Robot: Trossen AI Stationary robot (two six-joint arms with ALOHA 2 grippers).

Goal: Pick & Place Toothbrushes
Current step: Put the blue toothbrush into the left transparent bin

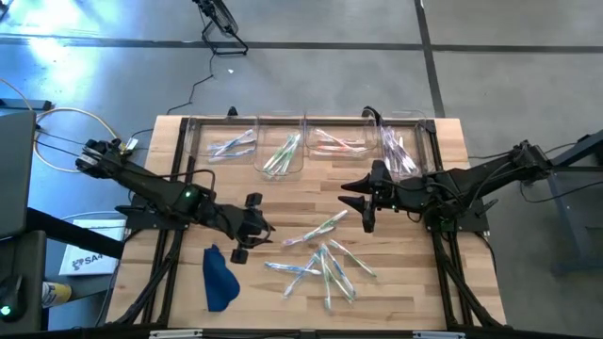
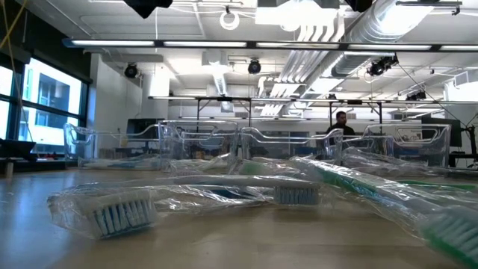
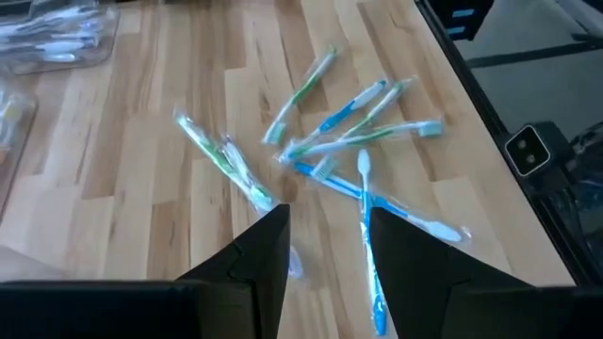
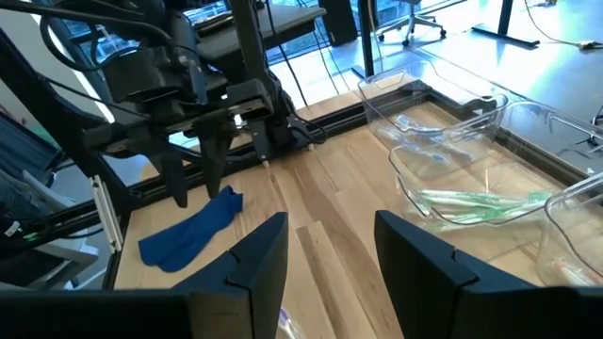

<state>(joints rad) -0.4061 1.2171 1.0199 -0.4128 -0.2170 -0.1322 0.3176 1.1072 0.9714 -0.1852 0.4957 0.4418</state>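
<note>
At about 3 o'clock from the left gripper [image 1: 247, 229], the loose toothbrushes [image 1: 323, 259] lie fanned on the surface, mostly diagonal. The right gripper [image 1: 363, 200], also open and empty, hovers nearer, pile at its 7 o'clock.

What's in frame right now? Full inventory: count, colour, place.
loose toothbrushes: roughly eight to ten, green, blue and whitish handles in clear wrappers, scattered on the table's near-middle part
binned toothbrushes: a few in each bin, blue, green, pink and purple-white
bins: four, clear plastic, in a row along the table's far edge
cloth: one, dark blue, crumpled, near-left on the table
table: one, light wood slats
person: one, dark top, far back in the room
left gripper: open, empty, above the table between the cloth and the loose toothbrushes
right gripper: open, empty, above mid-table, just in front of the bins
</note>
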